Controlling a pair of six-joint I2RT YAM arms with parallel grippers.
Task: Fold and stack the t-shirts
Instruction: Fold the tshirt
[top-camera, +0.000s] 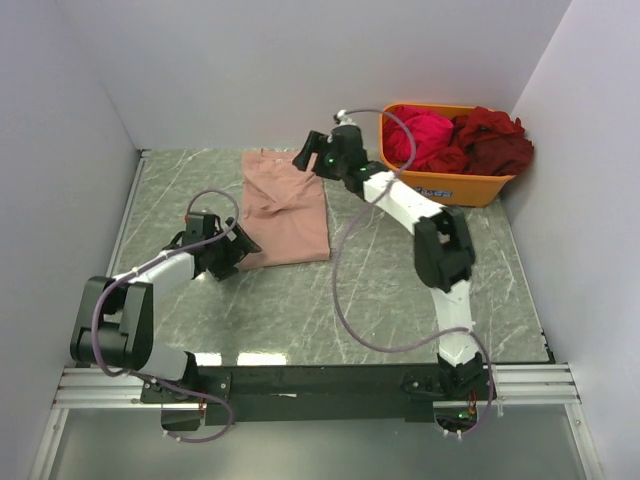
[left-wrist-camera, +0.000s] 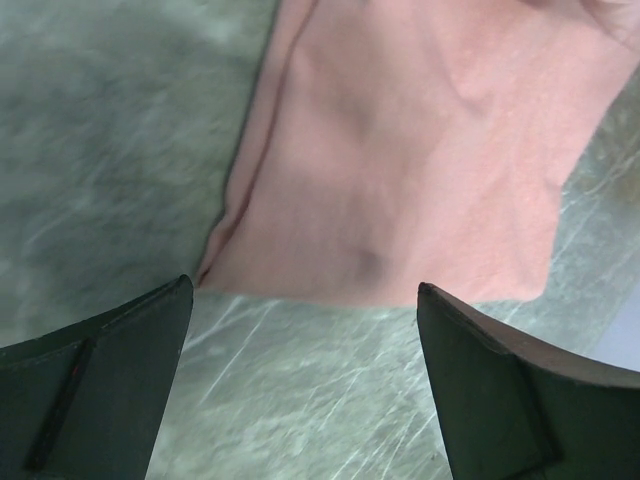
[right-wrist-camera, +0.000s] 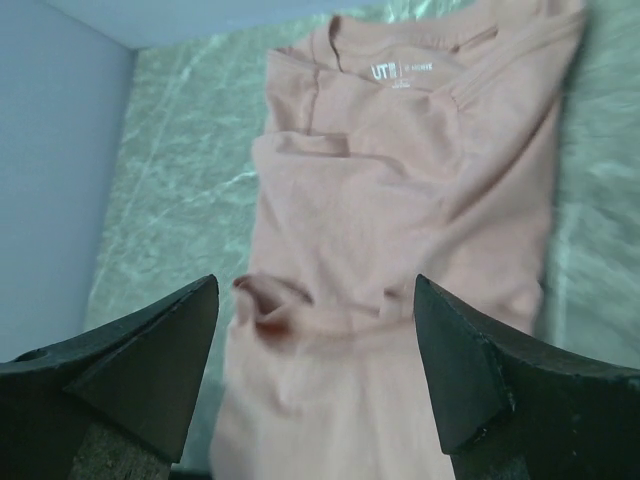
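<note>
Salmon-pink t-shirt (top-camera: 285, 210) lies partly folded left of centre on the table (top-camera: 400, 290), long axis near-to-far, left gripper (top-camera: 238, 246) spread empty just off its near-left hem corner, right gripper (top-camera: 308, 150) spread empty above its far collar end.

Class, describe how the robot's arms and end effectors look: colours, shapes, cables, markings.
The left arm and right arm have white links between bulky black joints. A grey-lilac cable loops loosely along each. A small green light glows near the right wrist. The left end effector and right end effector each have two dark, wedge-shaped fingers.
</note>
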